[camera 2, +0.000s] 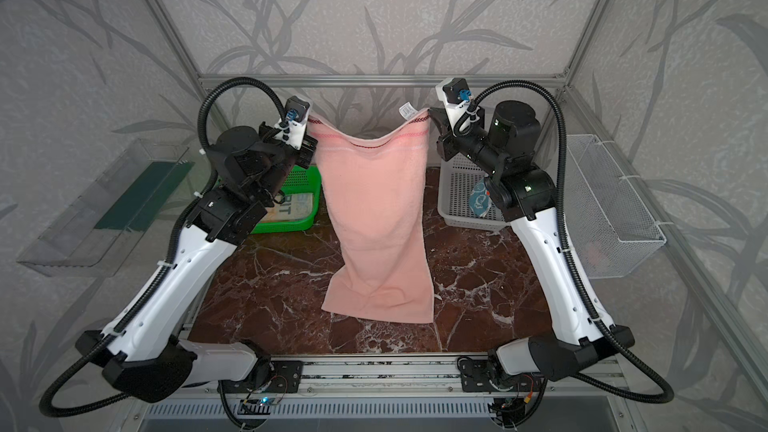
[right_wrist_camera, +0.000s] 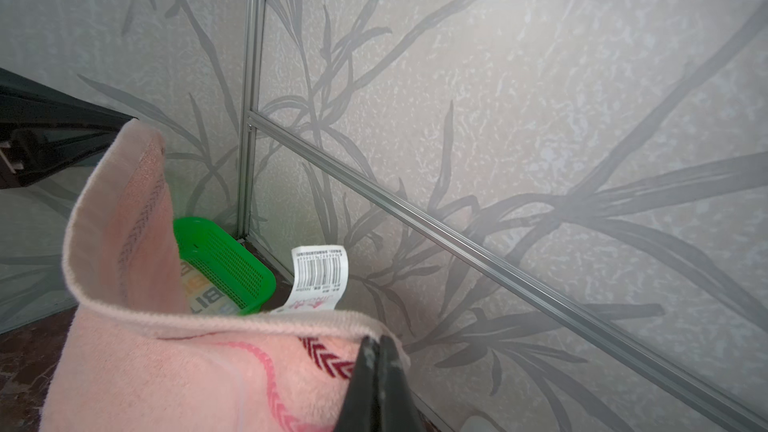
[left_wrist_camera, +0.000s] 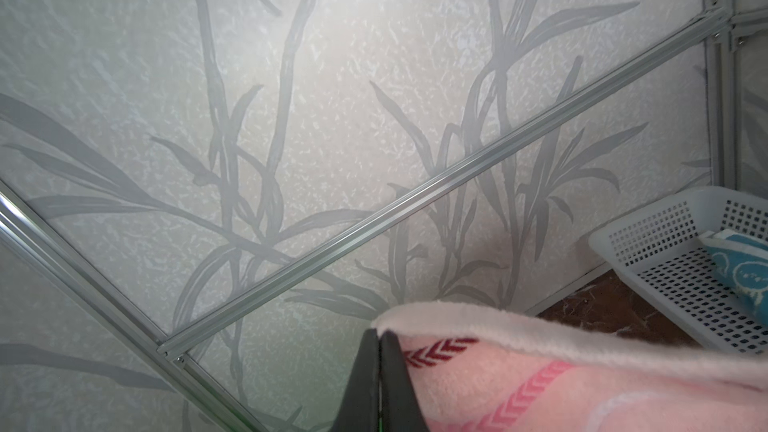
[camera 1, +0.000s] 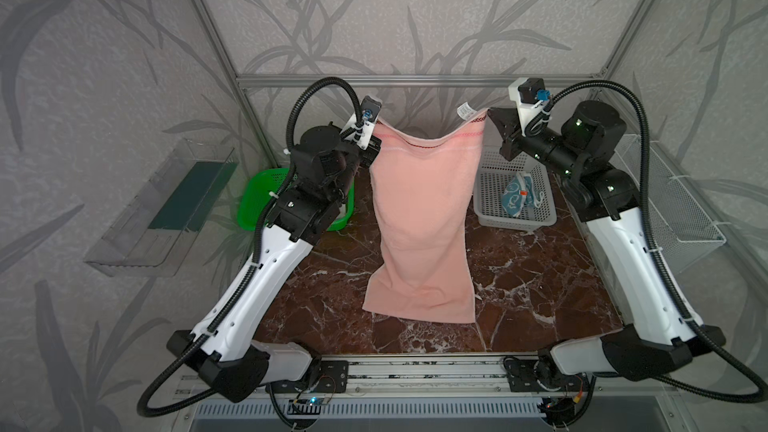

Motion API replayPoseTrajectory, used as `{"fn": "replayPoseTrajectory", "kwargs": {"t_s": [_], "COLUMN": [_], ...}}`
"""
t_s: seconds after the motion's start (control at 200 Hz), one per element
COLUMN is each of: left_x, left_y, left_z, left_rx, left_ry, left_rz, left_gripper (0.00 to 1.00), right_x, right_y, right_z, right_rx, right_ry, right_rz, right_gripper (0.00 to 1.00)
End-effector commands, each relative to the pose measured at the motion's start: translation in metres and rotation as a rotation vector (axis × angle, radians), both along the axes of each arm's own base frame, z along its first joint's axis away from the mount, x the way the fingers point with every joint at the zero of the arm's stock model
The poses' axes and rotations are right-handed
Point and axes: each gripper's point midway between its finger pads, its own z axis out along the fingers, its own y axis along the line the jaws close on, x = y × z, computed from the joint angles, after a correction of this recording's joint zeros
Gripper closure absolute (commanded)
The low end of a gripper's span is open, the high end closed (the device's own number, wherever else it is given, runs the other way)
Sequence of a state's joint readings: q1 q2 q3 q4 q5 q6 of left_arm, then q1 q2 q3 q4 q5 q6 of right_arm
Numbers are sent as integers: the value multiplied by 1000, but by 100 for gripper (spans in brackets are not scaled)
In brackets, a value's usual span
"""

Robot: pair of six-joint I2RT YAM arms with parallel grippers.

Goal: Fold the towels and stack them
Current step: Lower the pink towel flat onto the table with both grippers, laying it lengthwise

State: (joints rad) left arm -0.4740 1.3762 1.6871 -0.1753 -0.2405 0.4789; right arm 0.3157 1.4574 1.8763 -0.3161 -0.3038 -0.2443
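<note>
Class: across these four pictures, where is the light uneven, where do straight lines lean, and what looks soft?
In both top views: corners dim, pink towel evenly lit, the metal frame splays outward, a wide-angle look. Left wrist view: a bright patch washes out the wall; the left gripper is dark, with little detail. Right wrist view: barcode tag fairly sharp, the towel's near fold soft.

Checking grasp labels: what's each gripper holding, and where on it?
Both hold the pink towel: left gripper on one top corner, right gripper on the other.

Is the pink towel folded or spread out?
Spread out: pink towel hangs unfolded, left claw and right claw pinching its top corners.
</note>
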Motion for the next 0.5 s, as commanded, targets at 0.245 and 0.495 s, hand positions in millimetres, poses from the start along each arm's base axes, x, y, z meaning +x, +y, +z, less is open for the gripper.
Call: {"fn": "replayPoseTrajectory", "kwargs": {"t_s": [0.245,0.495], "left_x": [117,169], "left_y": [30,28], "left_z": [-47,-116], "left_rx": [7,101], "left_ry": [87,214], "left_rz": [193,257], "left_gripper": [100,100], "right_x": [106,158], "right_y": [-32,-23], "right_z": [-55,-133], "right_rx": [43,-2], "right_ry": [91,220], "right_rz": [-133,-115], "right_gripper": [100,100]}}
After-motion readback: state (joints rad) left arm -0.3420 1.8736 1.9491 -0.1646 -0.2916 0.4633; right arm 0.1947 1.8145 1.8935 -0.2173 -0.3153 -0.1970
